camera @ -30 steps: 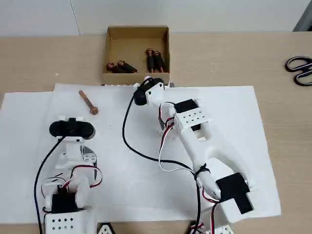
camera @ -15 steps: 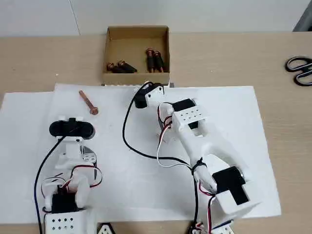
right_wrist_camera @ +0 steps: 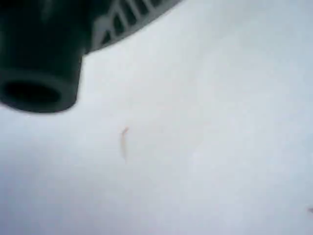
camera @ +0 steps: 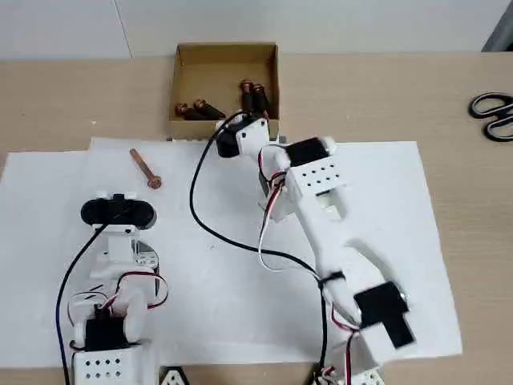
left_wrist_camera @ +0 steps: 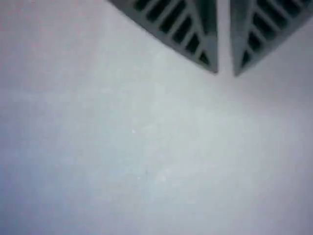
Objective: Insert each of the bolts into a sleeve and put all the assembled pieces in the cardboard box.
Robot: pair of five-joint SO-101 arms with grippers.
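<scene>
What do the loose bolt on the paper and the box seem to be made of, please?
The bolt is likely metal with a copper-coloured finish, judging by its reddish-brown colour and flanged head. The box looks like plain brown cardboard, matte, with thin folded walls.

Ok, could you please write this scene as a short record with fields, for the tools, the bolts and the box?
left tool: shut, empty, over the white paper
right tool: appears to hold a black sleeve above the white paper, by the box's near wall
loose bolt: lies on the white paper, no sleeve on it
cardboard box: holds assembled pieces
scissors: on the table, far from both arms
</scene>
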